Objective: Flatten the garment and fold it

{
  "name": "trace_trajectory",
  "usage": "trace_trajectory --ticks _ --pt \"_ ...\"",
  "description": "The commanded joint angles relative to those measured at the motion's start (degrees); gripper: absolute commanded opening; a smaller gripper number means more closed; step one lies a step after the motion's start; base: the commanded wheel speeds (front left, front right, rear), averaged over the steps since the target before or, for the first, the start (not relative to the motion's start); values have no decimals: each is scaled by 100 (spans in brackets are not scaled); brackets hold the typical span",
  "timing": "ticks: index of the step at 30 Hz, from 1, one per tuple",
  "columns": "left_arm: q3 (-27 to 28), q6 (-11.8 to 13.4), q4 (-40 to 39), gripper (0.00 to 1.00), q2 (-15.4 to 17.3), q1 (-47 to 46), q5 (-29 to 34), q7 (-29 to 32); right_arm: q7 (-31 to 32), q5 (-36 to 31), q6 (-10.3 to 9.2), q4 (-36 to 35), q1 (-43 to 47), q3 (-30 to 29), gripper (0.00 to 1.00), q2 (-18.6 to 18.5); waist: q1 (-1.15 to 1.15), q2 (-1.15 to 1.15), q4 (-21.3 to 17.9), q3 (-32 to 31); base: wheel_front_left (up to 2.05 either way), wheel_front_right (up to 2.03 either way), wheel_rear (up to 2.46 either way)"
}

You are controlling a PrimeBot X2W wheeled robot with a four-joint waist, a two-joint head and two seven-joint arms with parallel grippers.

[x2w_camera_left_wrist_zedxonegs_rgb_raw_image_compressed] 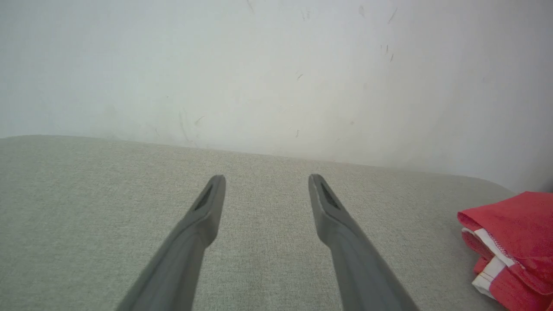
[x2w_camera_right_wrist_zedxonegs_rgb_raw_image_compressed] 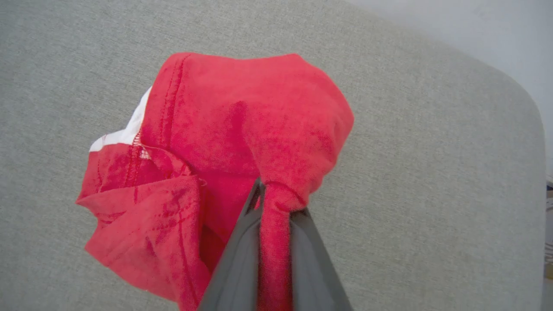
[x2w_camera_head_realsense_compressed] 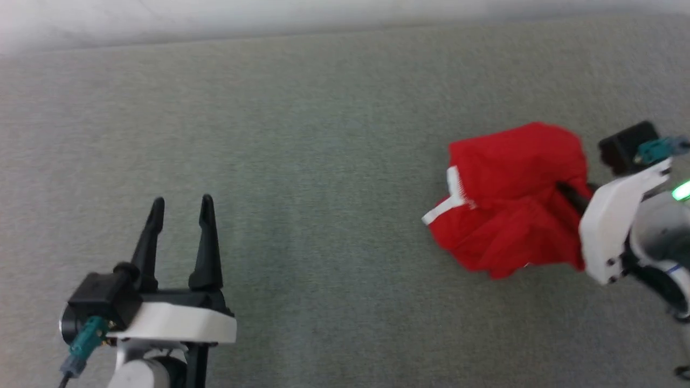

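The garment [x2w_camera_head_realsense_compressed: 506, 199] is a crumpled red heap with a white stripe, at the right of the grey padded surface in the head view. My right gripper [x2w_camera_right_wrist_zedxonegs_rgb_raw_image_compressed: 276, 207] is shut on a bunched fold of the garment [x2w_camera_right_wrist_zedxonegs_rgb_raw_image_compressed: 242, 138], with red cloth pinched between its two fingers. In the head view the right gripper's fingers are partly hidden in the cloth and its white wrist [x2w_camera_head_realsense_compressed: 620, 221] shows. My left gripper [x2w_camera_head_realsense_compressed: 180, 207] stands open at the lower left, far from the cloth, nothing between its fingers. The left wrist view catches the garment [x2w_camera_left_wrist_zedxonegs_rgb_raw_image_compressed: 514, 242] at its right edge, beyond my open left gripper [x2w_camera_left_wrist_zedxonegs_rgb_raw_image_compressed: 265, 185].
The grey fabric surface [x2w_camera_head_realsense_compressed: 323, 161] stretches wide between the two arms. A pale wall [x2w_camera_left_wrist_zedxonegs_rgb_raw_image_compressed: 276, 65] runs along its far edge. In the right wrist view the rounded corner of the surface [x2w_camera_right_wrist_zedxonegs_rgb_raw_image_compressed: 514, 99] lies close to the cloth.
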Motion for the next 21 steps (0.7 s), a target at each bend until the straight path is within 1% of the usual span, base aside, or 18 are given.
trace_trajectory --ticks 1,2,3,6,11,15,21 --pt "24 27 -139 100 90 -173 98 69 0 120 -5 13 -254 95 0 -315 -1 0 -459 464 0 0 0" --pt "31 33 -189 100 118 -208 115 98 1 154 -5 34 -336 153 0 -456 -1 0 -509 514 0 0 0" --pt "31 33 -189 100 118 -208 115 98 1 154 -5 34 -336 153 0 -456 -1 0 -509 514 0 0 0" --pt "53 48 -318 100 193 -303 155 172 -11 224 -5 110 -529 380 0 -915 -1 0 -635 650 0 0 0" --pt "46 72 -516 100 283 -382 221 282 -120 315 -5 320 -689 485 0 -1469 -1 0 -802 809 0 0 0" --pt "82 100 -685 100 384 -390 265 381 -326 270 -5 497 -821 496 0 -1660 -1 0 -974 929 0 0 0" --pt "119 137 -870 100 520 -409 329 532 -631 139 -5 753 -1010 583 0 -1717 -1 0 -1222 1066 0 0 0"
